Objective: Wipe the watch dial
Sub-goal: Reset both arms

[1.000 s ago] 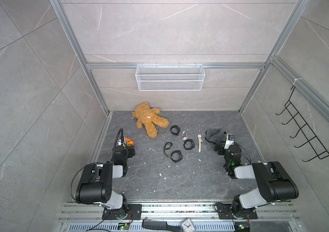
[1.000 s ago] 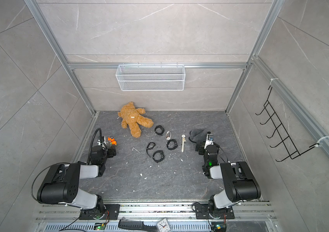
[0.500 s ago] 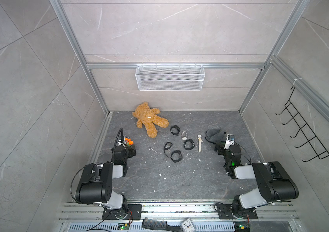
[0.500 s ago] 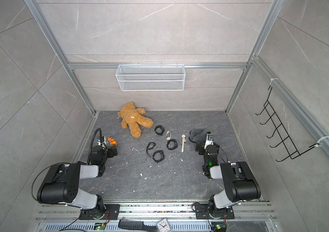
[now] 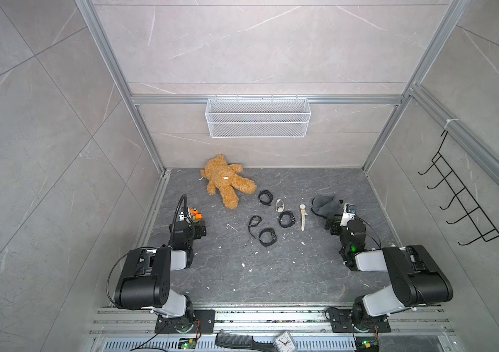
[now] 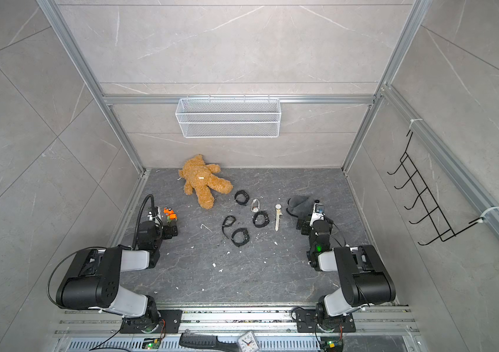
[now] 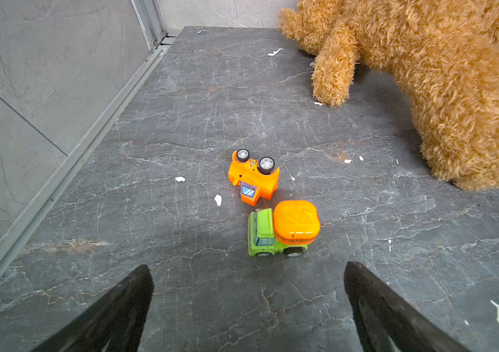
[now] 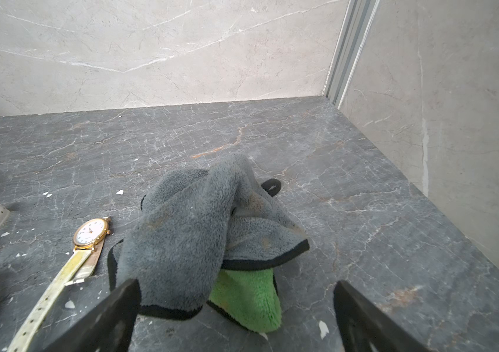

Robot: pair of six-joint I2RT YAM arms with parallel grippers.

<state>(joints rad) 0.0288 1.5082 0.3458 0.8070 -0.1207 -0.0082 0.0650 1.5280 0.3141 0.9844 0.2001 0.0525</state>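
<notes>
2 tools spread wide and holding nothing: left tool (image 7: 246, 304) low over the dark counter (image 7: 181, 106) just short of a green and orange toy truck (image 7: 281, 228), with an overturned orange toy car (image 7: 253, 176) just beyond and a brown teddy bear (image 7: 455, 91) off to one side. right tool (image 8: 236, 317) hanging just short of a crumpled grey cloth (image 8: 199, 225) with a green underside, one finger (image 8: 111, 317) at the cloth's edge. gold watch (image 8: 90, 233) with white dial face up, flat on the counter just beside the cloth, pale strap stretched out straight. in both top views, watch (image 5: 302, 213) (image 6: 278, 215) between the cloth (image 5: 323, 204) and several black watches (image 5: 286, 218).
</notes>
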